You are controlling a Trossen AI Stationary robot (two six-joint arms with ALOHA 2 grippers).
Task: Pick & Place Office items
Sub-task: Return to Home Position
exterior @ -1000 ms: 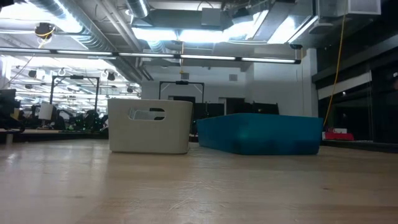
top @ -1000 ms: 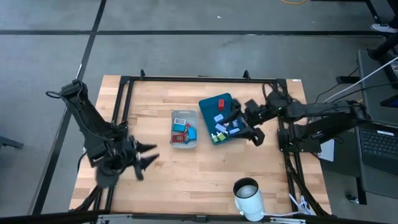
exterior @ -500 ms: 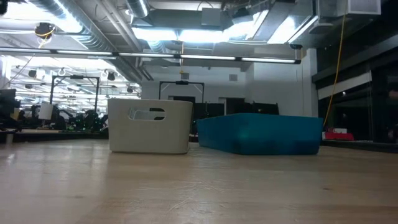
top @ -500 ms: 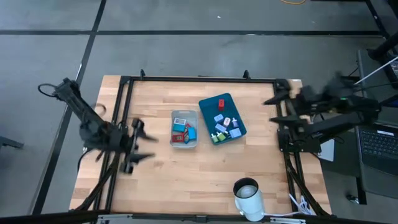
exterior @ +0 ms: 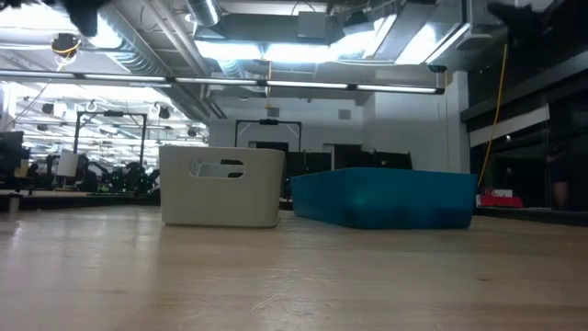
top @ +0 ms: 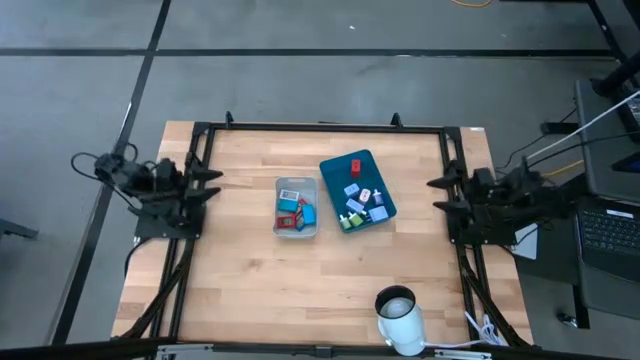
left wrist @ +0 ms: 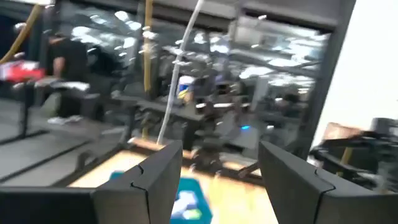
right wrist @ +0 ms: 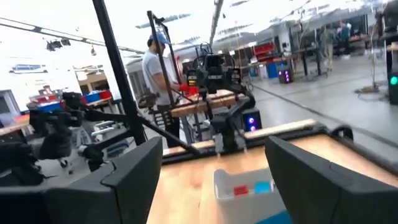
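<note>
Bin [top: 277, 208] at table [top: 250, 290] centre; tray [top: 335, 172] just right; office items [top: 357, 166] in both; cylindrical container [top: 398, 310] apart, near edge.

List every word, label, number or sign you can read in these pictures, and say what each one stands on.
No text can be read in any view.
Grey bin: no lettering shows on its wall.
Office items in the teal tray: some carry pale marks that are too small to read.
Laptop beside the table: its keys are too small to read.
Room beyond the table: any signs there are blurred.
</note>
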